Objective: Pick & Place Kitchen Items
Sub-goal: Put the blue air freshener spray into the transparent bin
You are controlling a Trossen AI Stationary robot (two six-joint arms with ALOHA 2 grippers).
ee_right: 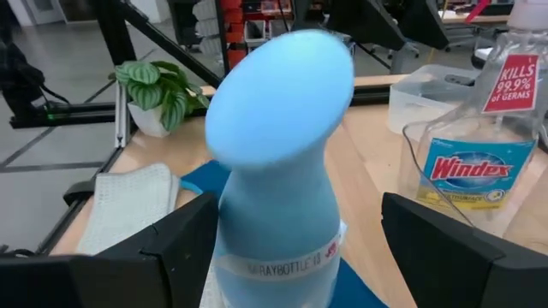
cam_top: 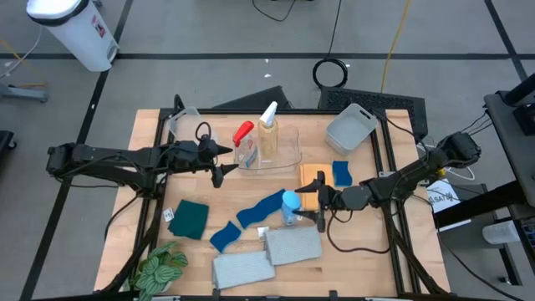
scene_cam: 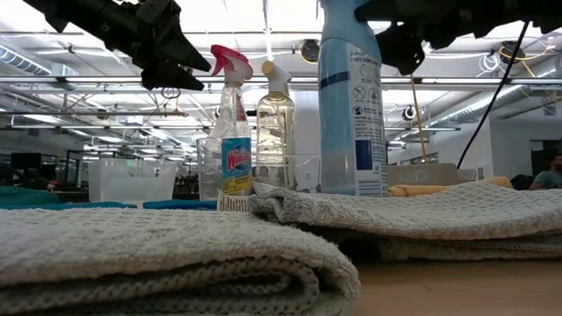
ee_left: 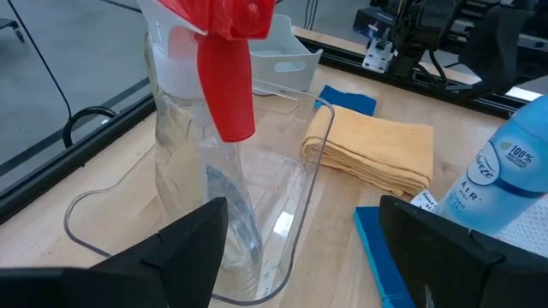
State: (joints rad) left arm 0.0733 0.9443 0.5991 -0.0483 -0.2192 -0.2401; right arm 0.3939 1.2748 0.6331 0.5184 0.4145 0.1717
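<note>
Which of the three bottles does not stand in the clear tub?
The blue-capped bottle. It stands on the table outside the clear tub, before the right pincer; the red-trigger bottle and white-trigger bottle stand inside.

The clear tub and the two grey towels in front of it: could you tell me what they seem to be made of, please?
The clear tub looks like glossy transparent plastic: the wooden table shows through its walls, and its rim catches highlights. The two grey towels look like matte woven cotton, going by the knobbly looped texture in the low view, though the fibre itself cannot be told.
</note>
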